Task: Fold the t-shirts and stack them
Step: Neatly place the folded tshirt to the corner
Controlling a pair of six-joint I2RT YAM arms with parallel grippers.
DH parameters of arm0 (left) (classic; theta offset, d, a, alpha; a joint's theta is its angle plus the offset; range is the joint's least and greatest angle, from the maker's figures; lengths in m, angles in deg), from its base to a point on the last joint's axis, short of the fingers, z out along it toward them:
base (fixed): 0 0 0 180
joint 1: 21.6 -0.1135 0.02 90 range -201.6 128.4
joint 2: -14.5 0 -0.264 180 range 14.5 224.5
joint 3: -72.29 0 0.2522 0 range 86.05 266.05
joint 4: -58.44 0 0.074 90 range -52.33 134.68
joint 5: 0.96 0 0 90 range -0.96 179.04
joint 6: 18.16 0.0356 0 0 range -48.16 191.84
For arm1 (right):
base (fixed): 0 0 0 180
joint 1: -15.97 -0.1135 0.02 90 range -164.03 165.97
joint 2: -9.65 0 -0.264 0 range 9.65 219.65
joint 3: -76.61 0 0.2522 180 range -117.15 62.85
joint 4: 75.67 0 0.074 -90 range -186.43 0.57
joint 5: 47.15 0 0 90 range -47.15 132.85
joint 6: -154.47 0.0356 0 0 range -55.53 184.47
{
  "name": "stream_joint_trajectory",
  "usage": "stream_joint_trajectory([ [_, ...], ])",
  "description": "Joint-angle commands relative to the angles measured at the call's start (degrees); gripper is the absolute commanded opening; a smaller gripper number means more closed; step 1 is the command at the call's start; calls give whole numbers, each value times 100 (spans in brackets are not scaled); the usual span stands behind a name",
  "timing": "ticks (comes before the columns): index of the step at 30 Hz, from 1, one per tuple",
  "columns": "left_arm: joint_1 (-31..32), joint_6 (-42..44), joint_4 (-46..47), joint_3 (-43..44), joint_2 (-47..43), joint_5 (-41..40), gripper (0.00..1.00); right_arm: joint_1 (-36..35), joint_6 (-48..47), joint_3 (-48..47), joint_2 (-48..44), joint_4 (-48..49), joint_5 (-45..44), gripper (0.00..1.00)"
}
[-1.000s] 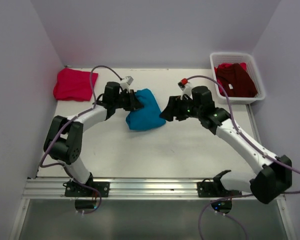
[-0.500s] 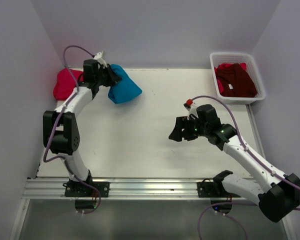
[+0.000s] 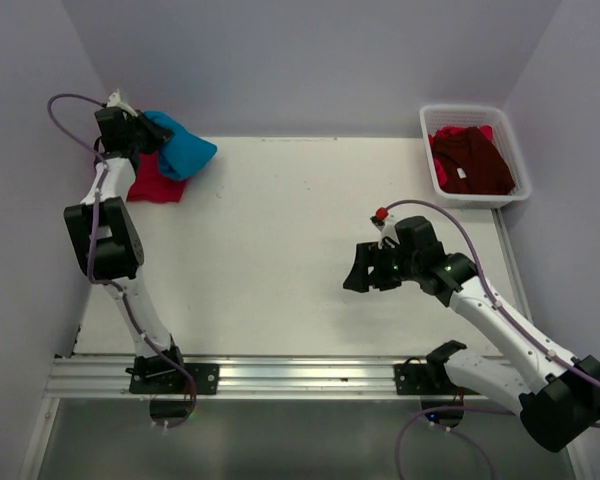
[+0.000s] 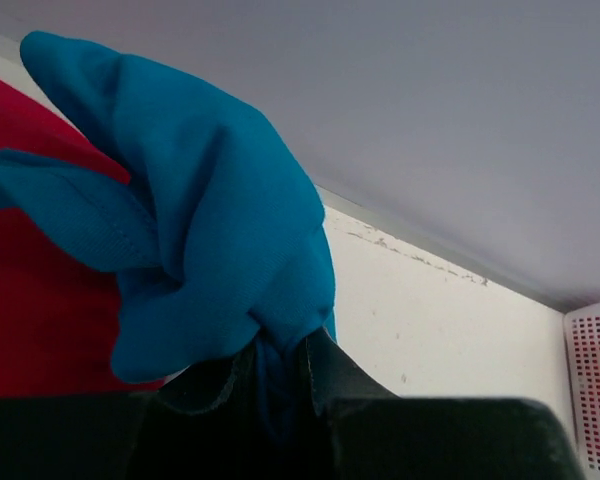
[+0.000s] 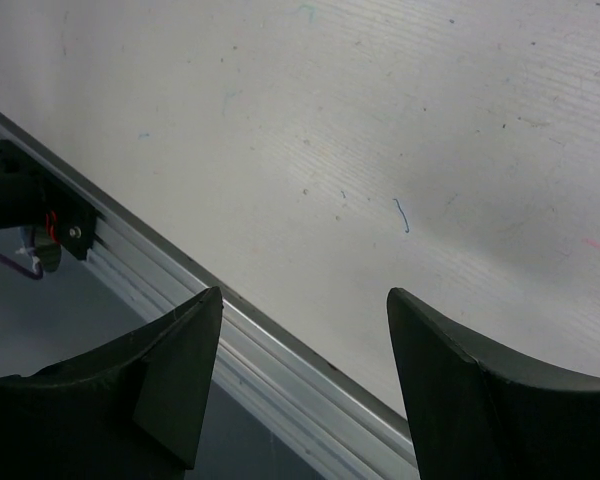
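Lilac walls [image 3: 310,60] flank white table [image 3: 280,250] bearing red t-shirt [image 3: 155,187]

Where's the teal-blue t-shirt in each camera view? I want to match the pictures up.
Top external: the teal-blue t-shirt is at the upper left of the picture, bunched up.
Left wrist: it fills the left and centre, pinched in the jaws at the bottom edge.
Right wrist: not in it.
Shared landmark: the pinkish-red t-shirt, partly covered by the teal one in both those views.
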Motion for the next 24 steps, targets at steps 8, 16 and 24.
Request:
stream_joint_trajectory([
  [8, -957, -1479, 2058, 623, 964, 988, 0, -12, 185, -42, 316, -206, -127, 70],
  [16, -1248, -2104, 3782, -282, 508, 488, 0, -73, 221, -288, 703, -223, -153, 69],
  [24, -1309, -2166, 3967, -675, -54, -214, 0, -284, 273, -402, 888, -135, -206, 69],
])
